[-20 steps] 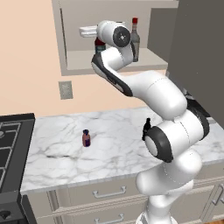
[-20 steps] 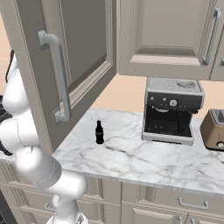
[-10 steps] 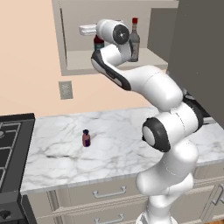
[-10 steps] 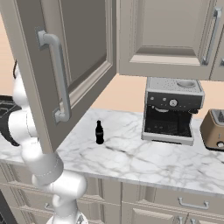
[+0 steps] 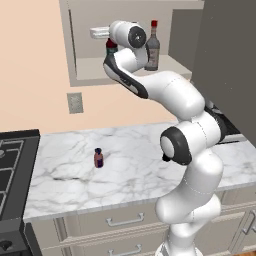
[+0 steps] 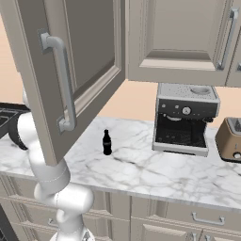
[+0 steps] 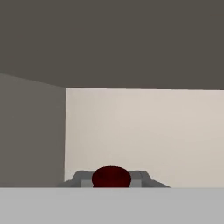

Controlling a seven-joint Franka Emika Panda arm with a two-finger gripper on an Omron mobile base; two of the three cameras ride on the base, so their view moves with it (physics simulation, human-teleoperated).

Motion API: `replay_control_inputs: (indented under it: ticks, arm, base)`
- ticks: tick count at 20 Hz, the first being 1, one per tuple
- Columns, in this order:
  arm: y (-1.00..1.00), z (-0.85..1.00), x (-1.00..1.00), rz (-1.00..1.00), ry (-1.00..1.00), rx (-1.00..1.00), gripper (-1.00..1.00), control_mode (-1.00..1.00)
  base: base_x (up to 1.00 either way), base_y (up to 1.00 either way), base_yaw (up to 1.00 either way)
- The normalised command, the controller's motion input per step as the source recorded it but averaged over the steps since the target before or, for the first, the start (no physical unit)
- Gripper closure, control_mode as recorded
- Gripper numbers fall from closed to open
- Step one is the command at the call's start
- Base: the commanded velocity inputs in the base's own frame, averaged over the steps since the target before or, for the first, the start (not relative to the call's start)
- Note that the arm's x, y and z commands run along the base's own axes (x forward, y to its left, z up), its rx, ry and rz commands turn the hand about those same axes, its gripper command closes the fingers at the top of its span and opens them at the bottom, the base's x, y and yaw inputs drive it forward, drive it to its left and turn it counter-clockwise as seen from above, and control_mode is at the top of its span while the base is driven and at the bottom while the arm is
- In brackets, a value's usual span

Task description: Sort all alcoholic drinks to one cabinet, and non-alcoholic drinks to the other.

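The counter (image 5: 135, 170) of white marble ran under 2 wall cabinets. The open cabinet (image 5: 85, 50) held the clear bottle (image 5: 152, 46) upright on its shelf. That cabinet's door (image 6: 70, 70) with the bar handle stood open. The arm (image 5: 170, 95) reached into the open cabinet. There the fingers (image 7: 111, 178) pinched the dark red bottle (image 7: 111, 176) by its top, left of the clear bottle. The cola bottle (image 6: 107, 142) stood on the counter near the coffee machine (image 6: 185, 118). The small purple container (image 5: 98, 158) stood on the counter, well apart from the arm.
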Motion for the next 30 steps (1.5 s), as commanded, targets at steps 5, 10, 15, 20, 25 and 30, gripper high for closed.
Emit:
replay_control_inputs:
  ticks: [5, 10, 15, 20, 25, 30]
  arm:
    - [0.0, 0.0, 0.02, 0.01, 0.0, 0.0, -1.0, -1.0]
    - [0.0, 0.0, 0.0, 0.0, 0.0, 0.0, -1.0, -1.0]
    - [0.0, 0.0, 0.0, 0.0, 0.0, 0.0, -1.0, -1.0]
    - [0.0, 0.0, -0.16, 0.0, 0.0, 0.0, -1.0, -1.0]
    - [0.0, 0.0, -0.33, 0.0, 0.0, 0.0, -1.0, -1.0]
    - [0.0, 0.01, -0.39, 0.0, 0.0, 0.0, -1.0, -1.0]
  base:
    - [0.0, 0.0, 0.0]
    - [0.0, 0.0, 0.0]
    - [0.0, 0.0, 0.0]
    - [0.0, 0.0, 0.0]
    - [0.0, 0.0, 0.0]
    - [0.0, 0.0, 0.0]
